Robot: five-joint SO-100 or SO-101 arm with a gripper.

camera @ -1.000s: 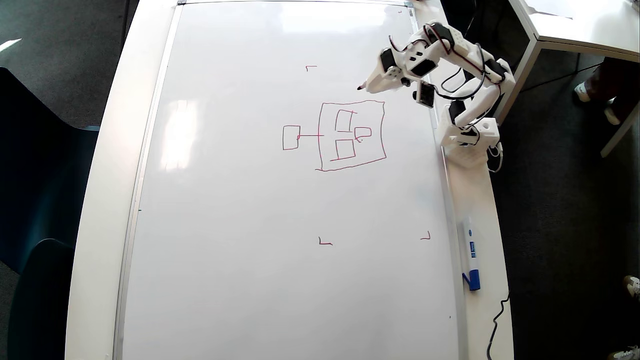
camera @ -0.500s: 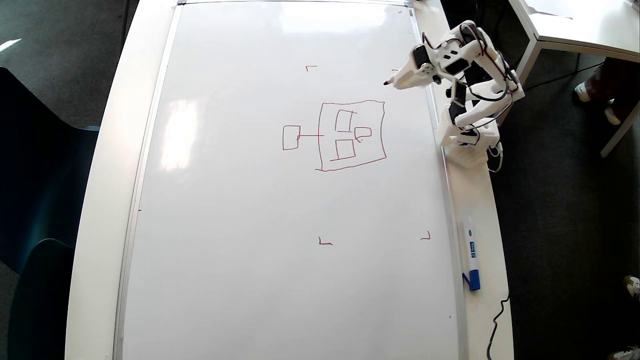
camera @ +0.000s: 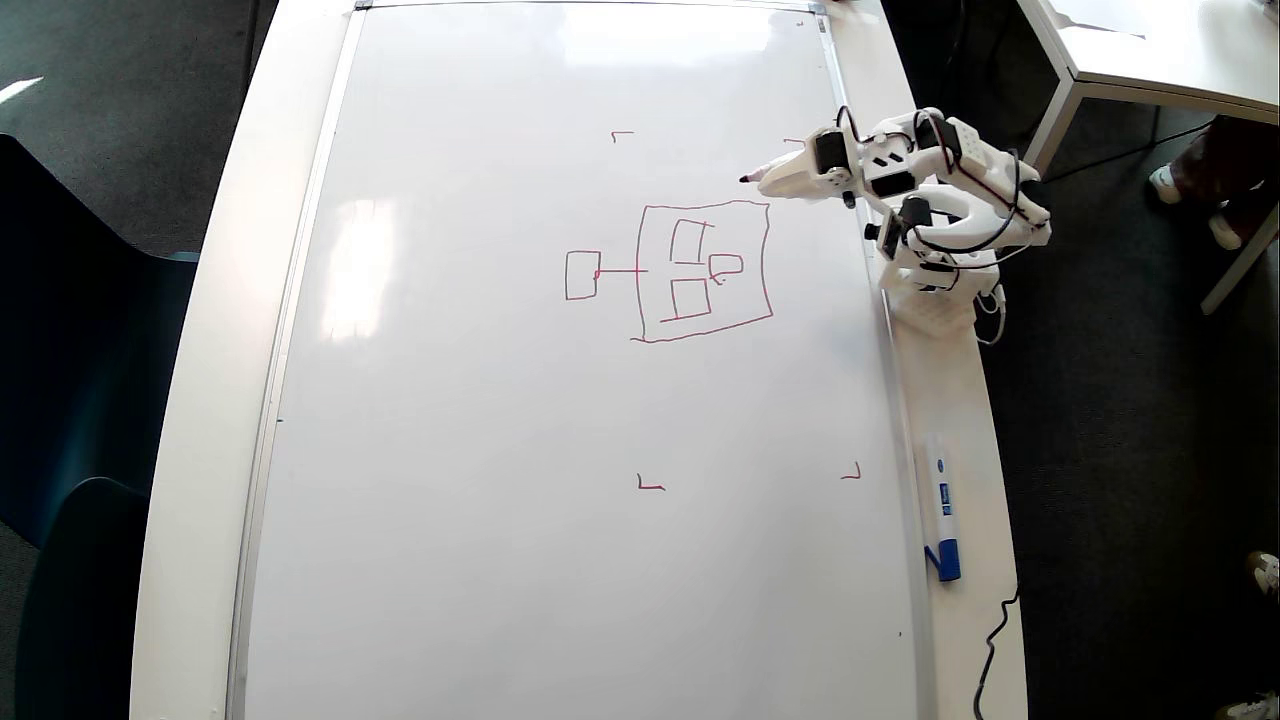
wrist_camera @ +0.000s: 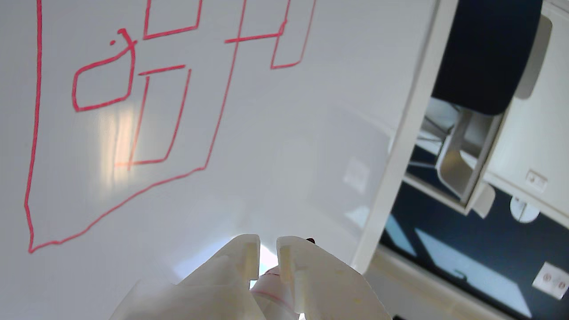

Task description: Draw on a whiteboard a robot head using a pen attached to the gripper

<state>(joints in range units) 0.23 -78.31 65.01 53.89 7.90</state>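
The robot head (camera: 705,270) is a wobbly red square holding smaller boxes, right of frame centre. The gripper (camera: 775,178) clasps the pen (camera: 752,177) above it.

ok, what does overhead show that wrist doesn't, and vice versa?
Overhead only: most of the whiteboard, its four red corner marks, the arm's base, and a blue-capped marker on the table's right edge.
Wrist only: close up, the gripper with its two fingertips a narrow gap apart and the pen between them.
Both: the red robot head, and the pen's tip off that drawing.
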